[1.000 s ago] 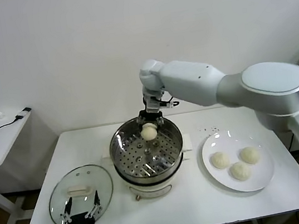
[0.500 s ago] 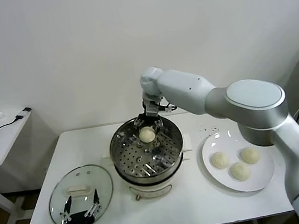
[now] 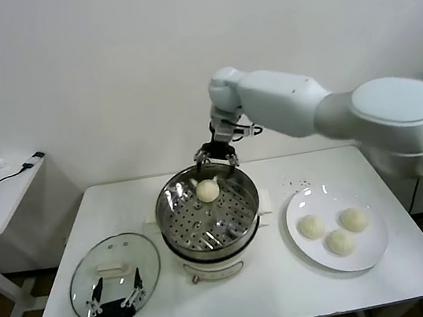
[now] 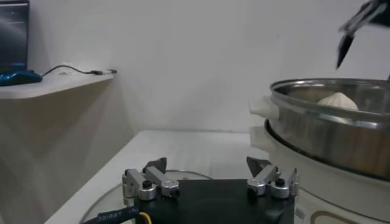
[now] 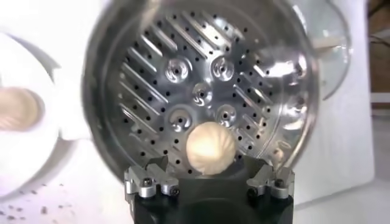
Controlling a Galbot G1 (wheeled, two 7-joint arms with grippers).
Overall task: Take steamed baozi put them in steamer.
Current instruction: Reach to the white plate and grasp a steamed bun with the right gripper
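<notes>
White table (image 3: 295, 289) carries the steamer (image 3: 212, 242); one baozi (image 3: 208, 192) lies on its tray, three on the plate (image 3: 374, 258). Right gripper (image 3: 215, 158) hovers above, fingers spread. Left wrist view: left gripper (image 4: 210, 176) spread over the glass lid (image 4: 116, 198). Right wrist view: baozi (image 5: 209, 148) free between spread fingers (image 5: 146, 180).

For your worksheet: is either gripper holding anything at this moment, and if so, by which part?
Nothing is held. The right gripper hangs open above the round cream-white bun lying in the shiny steel steamer; the left gripper is open and empty.

baozi (image 3: 208, 192): 1 on steamer (image 3: 207, 211) tray | 3 (image 3: 340, 241) on plate
</notes>
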